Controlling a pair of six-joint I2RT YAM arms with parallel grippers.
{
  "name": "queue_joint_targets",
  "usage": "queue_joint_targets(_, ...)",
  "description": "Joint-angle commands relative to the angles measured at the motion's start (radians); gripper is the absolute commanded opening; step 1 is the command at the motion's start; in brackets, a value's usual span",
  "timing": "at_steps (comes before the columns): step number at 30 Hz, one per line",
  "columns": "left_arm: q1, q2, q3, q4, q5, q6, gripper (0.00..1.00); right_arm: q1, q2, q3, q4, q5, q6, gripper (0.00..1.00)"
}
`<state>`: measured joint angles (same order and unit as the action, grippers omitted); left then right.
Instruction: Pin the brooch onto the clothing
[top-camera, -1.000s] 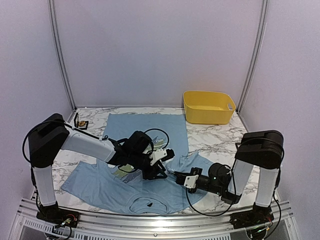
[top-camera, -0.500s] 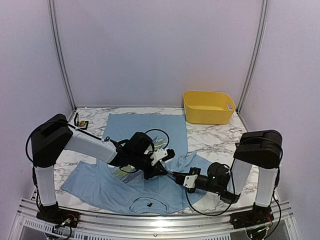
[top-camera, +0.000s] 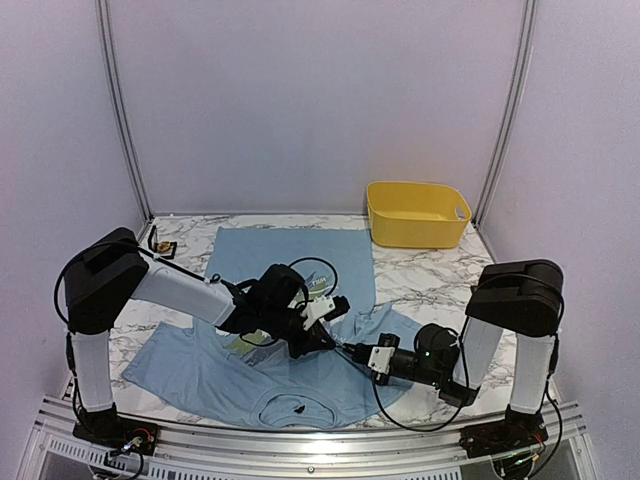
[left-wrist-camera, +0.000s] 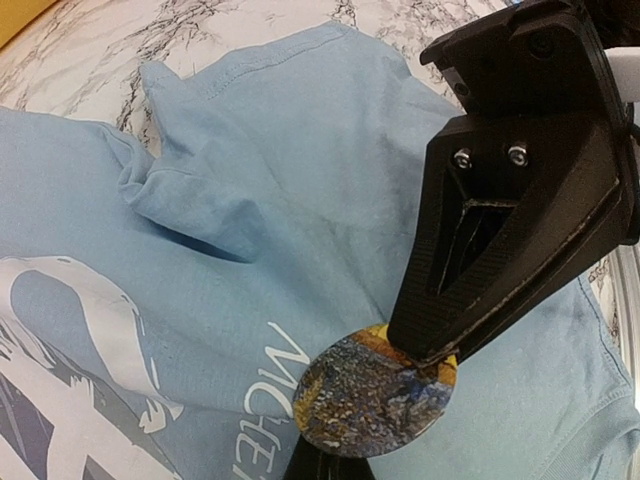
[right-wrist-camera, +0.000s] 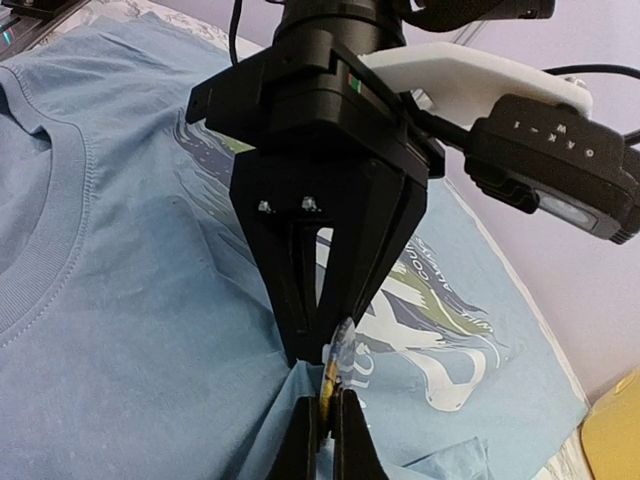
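The left gripper is clenched, its fingertips pinched on the brooch – a round disc mottled blue and gold. The right gripper meets it tip to tip from the opposite side, its fingers also pressed together on the disc's edge. The brooch sits just above the light blue T-shirt, beside the white lettering on the chest – the fabric bunches beneath it. The shirt lies spread on the marble table, collar toward the arm bases

Bright, even light; soft shadows
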<state>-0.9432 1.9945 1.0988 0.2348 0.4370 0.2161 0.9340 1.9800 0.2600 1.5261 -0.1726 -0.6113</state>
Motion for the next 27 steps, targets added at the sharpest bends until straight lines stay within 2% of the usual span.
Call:
queue_joint_targets(1, 0.0, 0.012, 0.032, 0.103, 0.006, -0.02, 0.0, 0.023, 0.012, 0.038, 0.063, -0.106, 0.044, 0.0)
queue_joint_targets(9, -0.002, 0.003, 0.014, 0.121, -0.014, -0.024, 0.01, 0.023, 0.006, 0.038, 0.079, -0.112, 0.065, 0.0)
queue_joint_targets(12, 0.0, -0.033, -0.023, 0.123, -0.037, -0.002, 0.2, 0.016, 0.005, 0.028, 0.081, -0.104, 0.077, 0.0)
queue_joint_targets(15, 0.001, -0.075, -0.08, 0.148, -0.051, 0.043, 0.46, -0.017, -0.008, 0.011, 0.1, -0.164, 0.141, 0.0)
queue_joint_targets(17, 0.001, -0.102, -0.131, 0.2, -0.05, 0.076, 0.53, -0.059, -0.025, 0.008, 0.095, -0.255, 0.21, 0.0)
queue_joint_targets(20, 0.001, -0.142, -0.231, 0.361, -0.037, 0.107, 0.55, -0.121, -0.032, 0.013, 0.092, -0.352, 0.299, 0.0)
queue_joint_targets(23, 0.001, -0.161, -0.316, 0.542, 0.005, 0.118, 0.54, -0.13, -0.031, 0.013, 0.092, -0.366, 0.305, 0.0)
queue_joint_targets(27, 0.001, -0.142, -0.309, 0.562, 0.019, 0.122, 0.49, -0.14, -0.035, 0.02, 0.091, -0.412, 0.328, 0.0)
